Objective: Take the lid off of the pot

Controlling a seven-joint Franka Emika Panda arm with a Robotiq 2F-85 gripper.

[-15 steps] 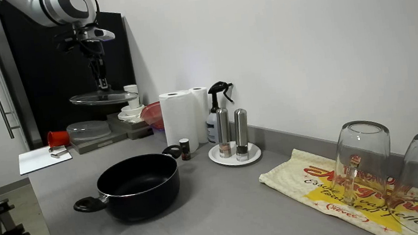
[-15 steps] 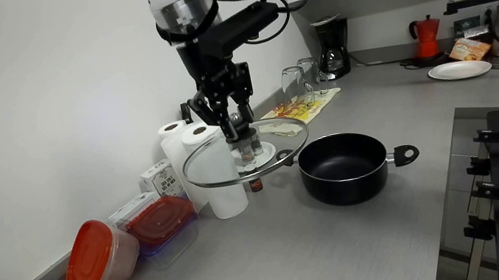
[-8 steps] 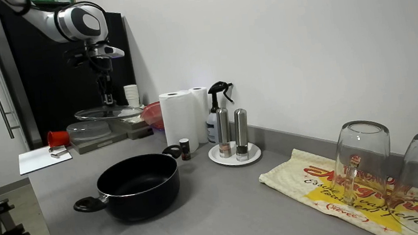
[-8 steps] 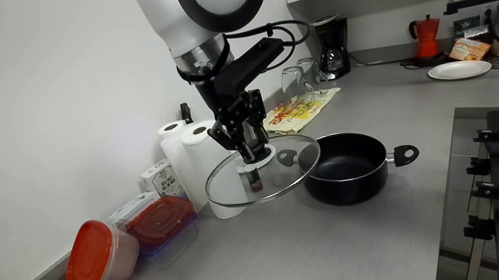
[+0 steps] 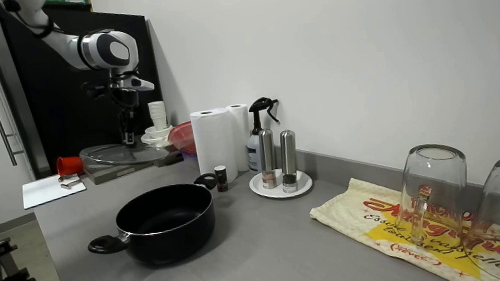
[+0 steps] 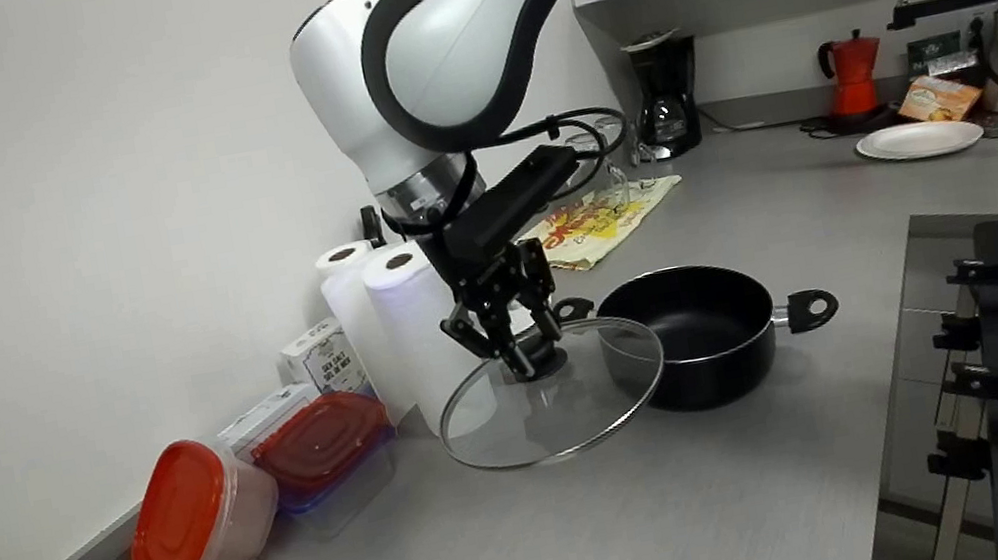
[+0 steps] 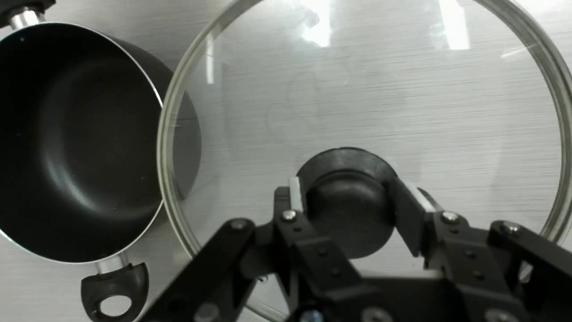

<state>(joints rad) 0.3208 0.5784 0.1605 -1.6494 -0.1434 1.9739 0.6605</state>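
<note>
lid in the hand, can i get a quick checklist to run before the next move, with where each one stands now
1. Grip on the lid: ok, the hand is closed on its knob from both sides.
2. Lid off the pot: ok, the pot's mouth is uncovered.
3. Pot steady: ok, it stands upright on the worktop in both exterior views.
4. Gap between lid and pot: cannot tell, they overlap in the wrist view.
5. Lid down on the worktop: not yet, the lid is held well above it; check before letting go.
</note>
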